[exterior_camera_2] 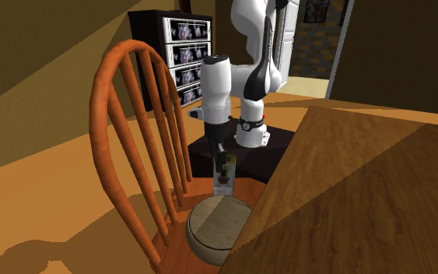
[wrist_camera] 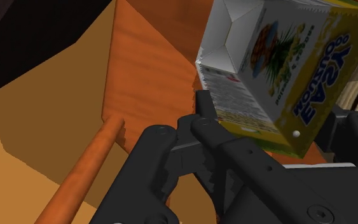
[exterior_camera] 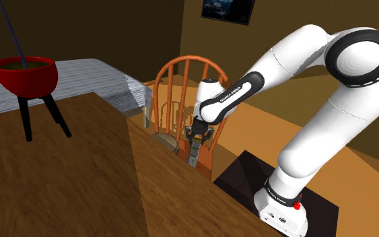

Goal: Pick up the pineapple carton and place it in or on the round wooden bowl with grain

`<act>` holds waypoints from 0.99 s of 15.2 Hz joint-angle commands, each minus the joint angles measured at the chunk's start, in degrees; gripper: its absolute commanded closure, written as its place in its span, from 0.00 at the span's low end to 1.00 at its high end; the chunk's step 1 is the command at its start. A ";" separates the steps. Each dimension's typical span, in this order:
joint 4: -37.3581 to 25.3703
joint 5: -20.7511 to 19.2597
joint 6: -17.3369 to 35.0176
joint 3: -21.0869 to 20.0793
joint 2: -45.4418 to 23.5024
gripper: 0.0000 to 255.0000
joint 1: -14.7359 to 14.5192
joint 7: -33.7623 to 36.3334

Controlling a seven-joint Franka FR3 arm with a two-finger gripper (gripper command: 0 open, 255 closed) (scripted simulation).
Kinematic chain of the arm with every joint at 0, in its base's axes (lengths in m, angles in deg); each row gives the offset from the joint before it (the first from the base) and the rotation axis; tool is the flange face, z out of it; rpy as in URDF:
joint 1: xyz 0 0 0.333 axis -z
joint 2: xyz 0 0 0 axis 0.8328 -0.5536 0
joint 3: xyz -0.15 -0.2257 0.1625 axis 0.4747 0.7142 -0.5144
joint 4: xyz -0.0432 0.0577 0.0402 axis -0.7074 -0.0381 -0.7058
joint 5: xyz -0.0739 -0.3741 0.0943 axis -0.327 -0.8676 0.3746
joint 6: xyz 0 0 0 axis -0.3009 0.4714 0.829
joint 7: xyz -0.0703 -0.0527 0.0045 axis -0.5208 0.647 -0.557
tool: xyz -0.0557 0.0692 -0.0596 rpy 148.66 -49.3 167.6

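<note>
One black pincer (exterior_camera_2: 222, 166) clasping boxy printed carton (exterior_camera_2: 223, 181), beside round grained wooden bowl (exterior_camera_2: 215, 226)

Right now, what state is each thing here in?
Orange wooden spindle-back chair: upright.
Round wooden bowl: empty, resting on that chair's seat.
Black two-finger claw: shut on the yellow-and-white pineapple carton.
That carton: clasped, not yet in the bowl.
Red bowl on black legs: standing upright.

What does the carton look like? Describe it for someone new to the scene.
Find the orange spindle-back chair beside the wooden table; a round bowl sits on its seat. Just beside the bowl, the arm's black jaws clamp the carton: yellow, pineapple print, white folded top, unlike the plain bowl and chair.
</note>
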 commanded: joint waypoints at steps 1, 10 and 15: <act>-0.25 0.74 -1.91 0.22 1.71 1.00 -0.13 -0.64; -2.53 2.54 -10.40 1.13 8.08 1.00 -0.75 -2.04; -4.28 2.99 -15.00 1.68 10.99 1.00 -0.95 -2.47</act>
